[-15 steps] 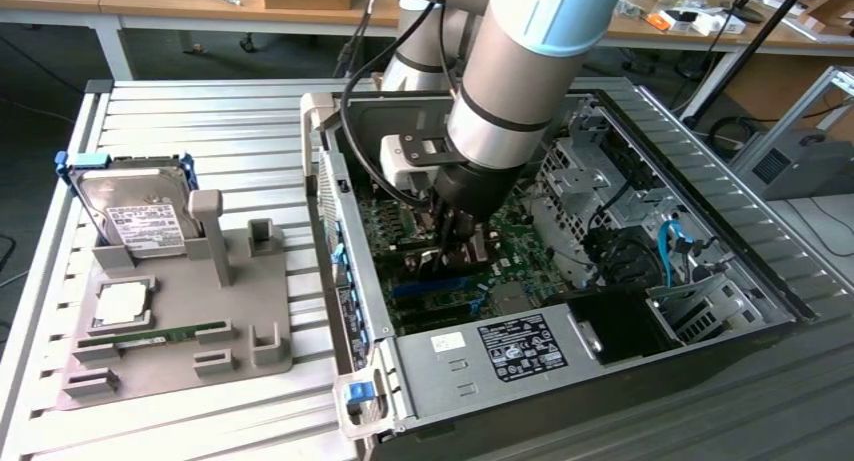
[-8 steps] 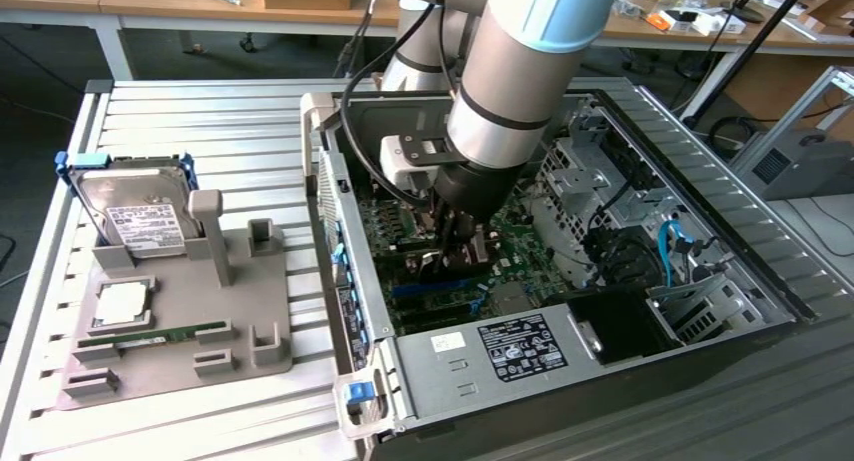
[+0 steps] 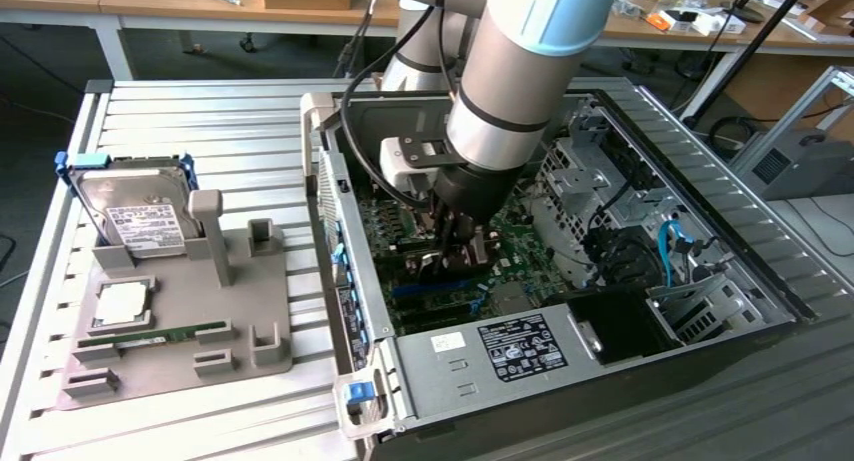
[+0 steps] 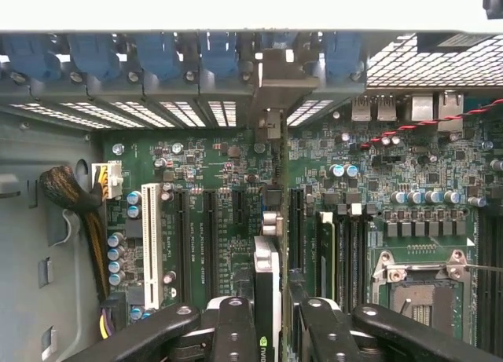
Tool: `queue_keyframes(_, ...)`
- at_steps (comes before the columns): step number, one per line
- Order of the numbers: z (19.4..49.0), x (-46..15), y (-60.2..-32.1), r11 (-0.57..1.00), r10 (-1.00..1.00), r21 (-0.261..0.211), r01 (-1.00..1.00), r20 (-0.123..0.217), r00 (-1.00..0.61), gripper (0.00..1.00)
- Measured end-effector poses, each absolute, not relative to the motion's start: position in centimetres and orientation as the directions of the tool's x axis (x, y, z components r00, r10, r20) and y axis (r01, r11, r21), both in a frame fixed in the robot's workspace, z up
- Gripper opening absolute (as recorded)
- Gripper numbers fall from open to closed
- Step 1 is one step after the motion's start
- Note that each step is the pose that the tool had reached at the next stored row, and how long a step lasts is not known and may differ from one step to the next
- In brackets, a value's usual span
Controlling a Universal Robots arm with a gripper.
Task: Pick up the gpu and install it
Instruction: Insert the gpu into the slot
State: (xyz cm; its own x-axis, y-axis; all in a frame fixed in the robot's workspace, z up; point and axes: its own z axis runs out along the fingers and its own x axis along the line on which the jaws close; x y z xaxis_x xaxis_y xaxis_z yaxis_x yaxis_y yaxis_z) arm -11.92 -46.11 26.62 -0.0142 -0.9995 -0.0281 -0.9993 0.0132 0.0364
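Wrist view: the black two-fingered gripper (image 4: pixel 271 319), part closed, clamps the gpu (image 4: pixel 267 279), a thin dark card seen edge-on with a silver metal bracket at its far end. It stands upright over the green motherboard (image 4: pixel 377 166), apparently lined up with a long black slot (image 4: pixel 211 236). The exterior view shows the arm reaching inside the open grey computer case (image 3: pixel 694 311).
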Motion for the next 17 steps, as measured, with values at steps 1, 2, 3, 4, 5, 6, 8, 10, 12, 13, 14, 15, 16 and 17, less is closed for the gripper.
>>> queue_keyframes(1, 26.61, -11.92, -46.11, 0.013, -1.0, 0.036, -0.999, -0.028, -0.014, 0.27)
queue_keyframes(2, 26.6, -11.92, -46.11, 0.015, -0.999, 0.036, -0.999, -0.028, -0.016, 0.27)
queue_keyframes(3, 26.6, -11.92, -46.1, 0.018, -0.999, 0.036, -0.999, -0.028, -0.019, 0.27)
queue_keyframes(4, 26.6, -11.92, -46.1, 0.021, -0.999, 0.036, -0.999, -0.028, -0.022, 0.27)
queue_keyframes(5, 26.59, -11.92, -46.1, 0.023, -0.999, 0.036, -0.999, -0.028, -0.024, 0.27)
queue_keyframes(6, 26.59, -11.92, -46.1, 0.023, -0.999, 0.036, -0.999, -0.028, -0.024, 0.27)
queue_keyframes(8, 26.6, -11.92, -46.1, 0.023, -0.999, 0.036, -0.999, -0.028, -0.024, 0.27)
queue_keyframes(10, 26.59, -11.92, -46.11, 0.025, -0.999, 0.036, -0.999, -0.028, -0.026, 0.27)
queue_keyframes(12, 26.58, -11.92, -46.11, 0.029, -0.999, 0.036, -0.999, -0.028, -0.03, 0.27)
queue_keyframes(13, 26.57, -11.92, -46.11, 0.03, -0.999, 0.036, -0.999, -0.028, -0.032, 0.27)
queue_keyframes(14, 26.56, -11.92, -46.11, 0.032, -0.999, 0.036, -0.999, -0.028, -0.033, 0.27)
queue_keyframes(15, 26.56, -11.92, -46.11, 0.032, -0.999, 0.036, -0.999, -0.028, -0.033, 0.27)
queue_keyframes(16, 26.56, -11.92, -46.11, 0.032, -0.999, 0.036, -0.999, -0.028, -0.033, 0.27)
queue_keyframes(17, 26.55, -11.92, -46.11, 0.032, -0.999, 0.036, -0.999, -0.028, -0.033, 0.27)
